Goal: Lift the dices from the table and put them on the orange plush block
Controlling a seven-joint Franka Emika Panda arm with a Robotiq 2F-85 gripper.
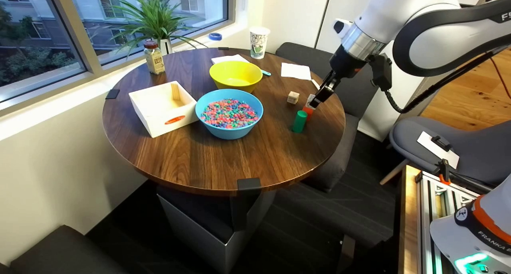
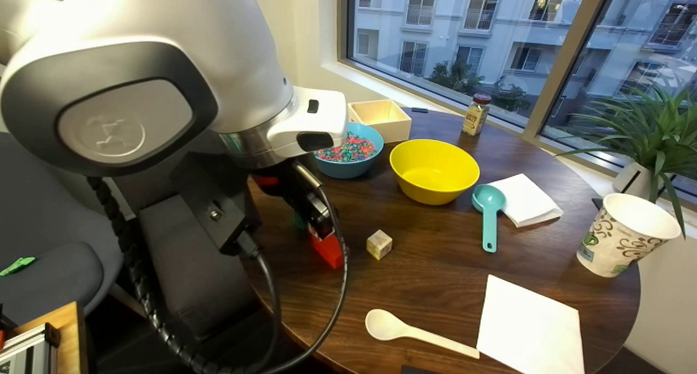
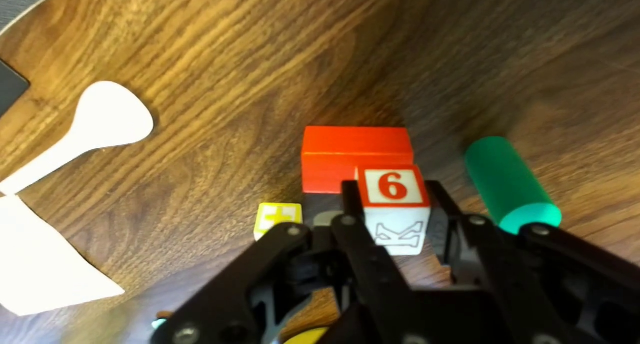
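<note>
My gripper [image 3: 395,189] is shut on a white die [image 3: 393,186] with a red-framed 6. The fingers press on two opposite sides. The orange block [image 3: 340,156] lies on the table just under and beside the held die, overlapped by it in the wrist view. I cannot tell whether they touch. In both exterior views the gripper [image 1: 313,103] [image 2: 322,230] points down at the block [image 1: 308,111] [image 2: 328,250], with the die [image 1: 311,99] mostly hidden between its fingers. The other die [image 3: 277,215], with a yellow plus, sits on the table nearby [image 1: 293,97] [image 2: 379,244].
A green cylinder [image 1: 299,121] stands close beside the orange block. A blue bowl of colored bits [image 1: 229,135], a yellow bowl [image 1: 235,75] and a wooden box [image 1: 161,120] stand farther off. A spoon [image 2: 419,335], napkins [image 2: 531,325], a teal scoop [image 2: 489,221] and a paper cup [image 2: 626,235] lie around.
</note>
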